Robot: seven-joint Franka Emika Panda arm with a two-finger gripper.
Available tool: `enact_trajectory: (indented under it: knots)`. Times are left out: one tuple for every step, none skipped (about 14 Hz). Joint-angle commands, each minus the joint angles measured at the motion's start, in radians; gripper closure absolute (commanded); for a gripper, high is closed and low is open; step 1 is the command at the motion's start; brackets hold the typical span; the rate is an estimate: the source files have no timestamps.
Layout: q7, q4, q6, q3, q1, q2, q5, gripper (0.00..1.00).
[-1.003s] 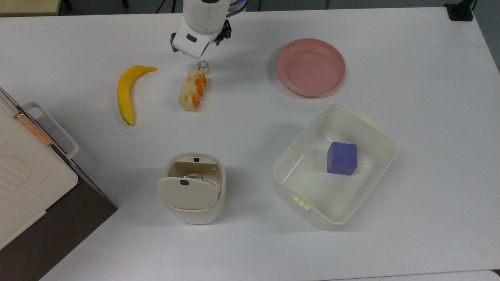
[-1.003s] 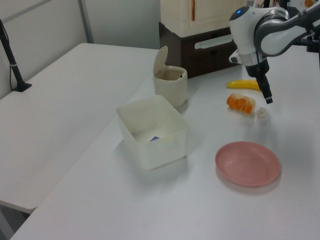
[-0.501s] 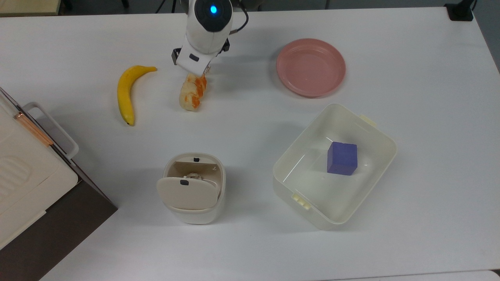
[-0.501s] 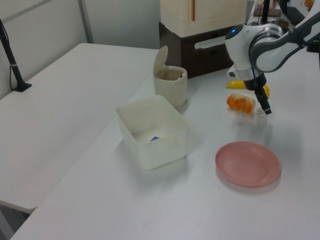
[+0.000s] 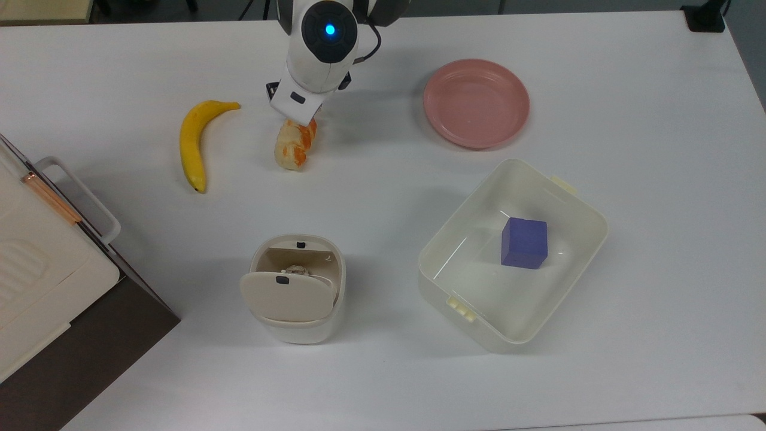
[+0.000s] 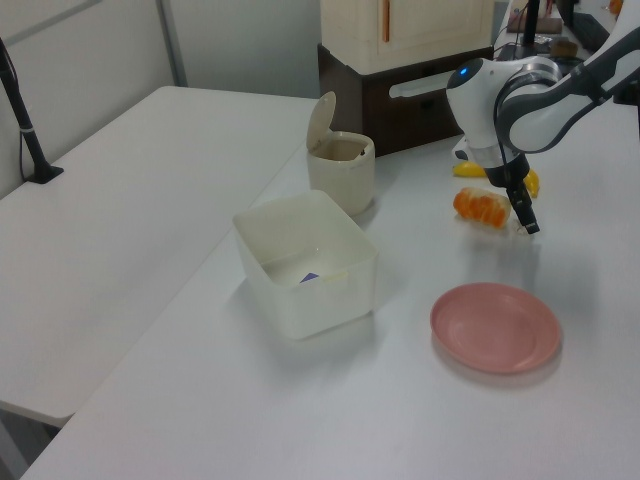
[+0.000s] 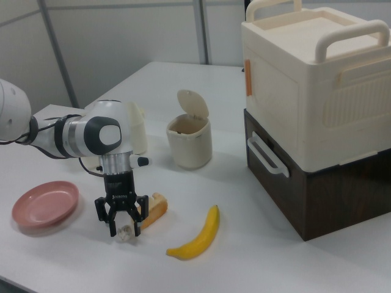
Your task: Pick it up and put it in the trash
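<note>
We go left to right across the top view. Far left, a cream box on a dark base (image 5: 54, 287), then the banana (image 5: 192, 143) on the white table (image 5: 383, 371). Next the cream-and-orange food piece (image 5: 294, 146), w/ the arm's white wrist directly above its far end. Below, nearer the camera, stands the trash bin (image 5: 296, 287), flap lid tipped up, mouth open. Right of that, the pink plate (image 5: 476, 102) and the big tub (image 5: 514, 257) holding a blue cube (image 5: 525, 242).

In the right view the gripper (image 7: 121, 227) is down at table level, fingers spread w/ the wrinkly wad (image 7: 125, 232) between the tips, not yet pinched, as far as we can tell.

Risks, in our judgement: the food piece lies just beside the wad, so closing could nip or shove it; the wad is tiny and springy, so it may squirt out.

Pose: wrist tilted, fingers pointing down at a slant, forearm reaching in from the table's far edge.
</note>
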State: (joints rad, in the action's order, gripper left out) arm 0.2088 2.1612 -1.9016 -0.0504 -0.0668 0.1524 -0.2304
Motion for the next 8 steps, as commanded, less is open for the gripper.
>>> enact_trajectory:
  knots:
    - [-0.052,0.000,-0.034,0.000,-0.005,0.001,-0.021,0.65]
    - [-0.052,0.000,-0.034,-0.002,-0.005,0.002,-0.021,0.71]
    - [-0.052,0.000,-0.036,-0.002,-0.005,0.002,-0.021,0.82]
    - [-0.052,-0.003,-0.036,0.000,-0.005,0.002,-0.021,0.91]
    - [-0.054,-0.003,-0.037,-0.002,-0.007,0.001,-0.021,1.00]
    - [-0.055,-0.003,-0.040,-0.002,-0.007,0.001,-0.021,1.00]
    - [-0.066,-0.003,-0.040,0.000,-0.007,0.001,-0.021,1.00]
    - [-0.075,-0.009,-0.039,0.000,-0.010,-0.002,-0.021,1.00]
